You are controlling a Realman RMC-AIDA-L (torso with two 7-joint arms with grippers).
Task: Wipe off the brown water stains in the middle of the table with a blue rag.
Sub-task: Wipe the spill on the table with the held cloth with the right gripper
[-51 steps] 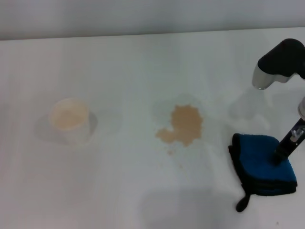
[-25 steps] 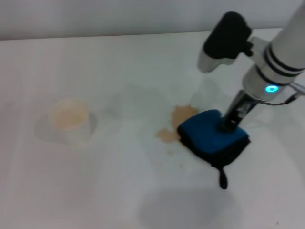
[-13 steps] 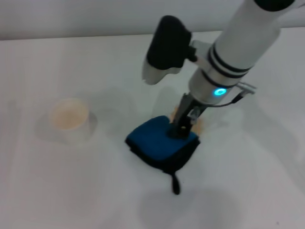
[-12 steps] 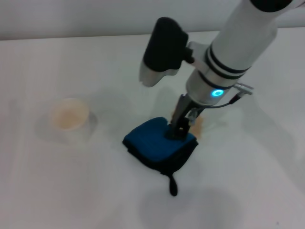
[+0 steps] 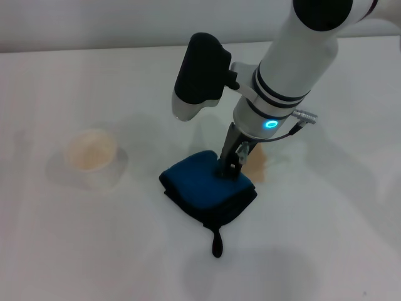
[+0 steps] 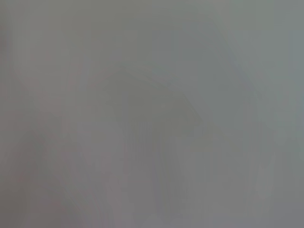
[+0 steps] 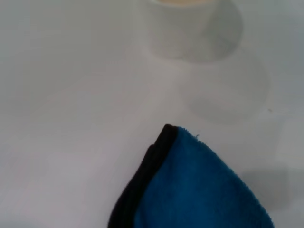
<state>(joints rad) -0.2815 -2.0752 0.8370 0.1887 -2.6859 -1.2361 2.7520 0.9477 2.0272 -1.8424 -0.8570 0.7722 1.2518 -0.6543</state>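
The blue rag (image 5: 203, 191) lies flat on the white table (image 5: 326, 238) near the middle, its black loop tail pointing toward the front edge. My right gripper (image 5: 230, 166) comes down from the right and presses onto the rag's far right part, fingers closed on the cloth. A small tan patch of the brown water stains (image 5: 258, 164) shows just right of the rag; the rest is under the rag or the arm. The right wrist view shows a black-edged corner of the rag (image 7: 199, 190) on the table (image 7: 61, 118). My left gripper is out of view.
A white paper cup (image 5: 92, 153) with a beige inside stands on the left of the table, a hand's width from the rag; its base shows in the right wrist view (image 7: 183, 21). The left wrist view shows only a plain grey surface.
My right gripper has dragged the blue rag from the table's right side leftward across the stain. Most of the blotch no longer shows; only a small patch remains visible beside the rag.
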